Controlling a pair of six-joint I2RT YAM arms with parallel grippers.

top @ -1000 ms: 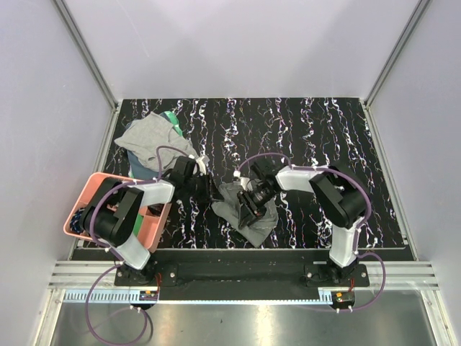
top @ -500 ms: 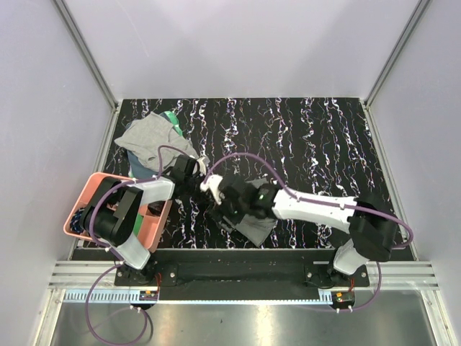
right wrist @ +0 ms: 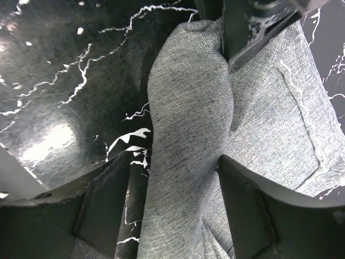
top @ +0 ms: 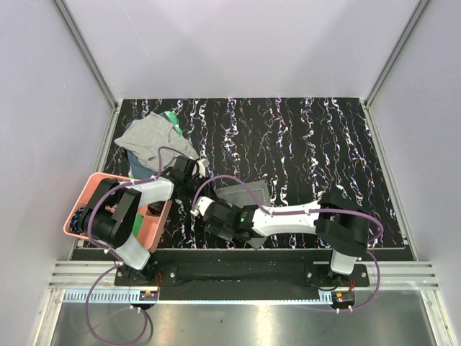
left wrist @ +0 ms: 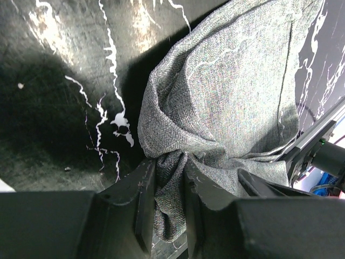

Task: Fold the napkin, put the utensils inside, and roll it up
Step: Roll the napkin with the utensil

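The dark grey napkin (top: pixel 248 193) lies bunched on the black marbled table near the front middle. My left gripper (top: pixel 202 186) is shut on a fold at its left edge; in the left wrist view the cloth (left wrist: pixel 226 97) is pinched between the jaws of that gripper (left wrist: pixel 170 189). My right gripper (top: pixel 205 215) is open and straddles a rolled ridge of the napkin (right wrist: pixel 188 108) just in front of the left gripper's fingers (right wrist: pixel 253 32); its jaws stand apart on either side of the right gripper's midpoint (right wrist: pixel 172 183). No spoons are in view.
A pink tray (top: pixel 155 225) holding dark items sits at the front left, beside the left arm. A lighter grey cloth (top: pixel 148 137) over a green item (top: pixel 171 117) lies at the back left. The right arm's forearm (top: pixel 288 216) stretches across the front of the table.
My right arm has swung left and towards the near edge, its gripper now beside the left gripper. The napkin has been drawn out and shows a flatter part. The left gripper has barely moved.
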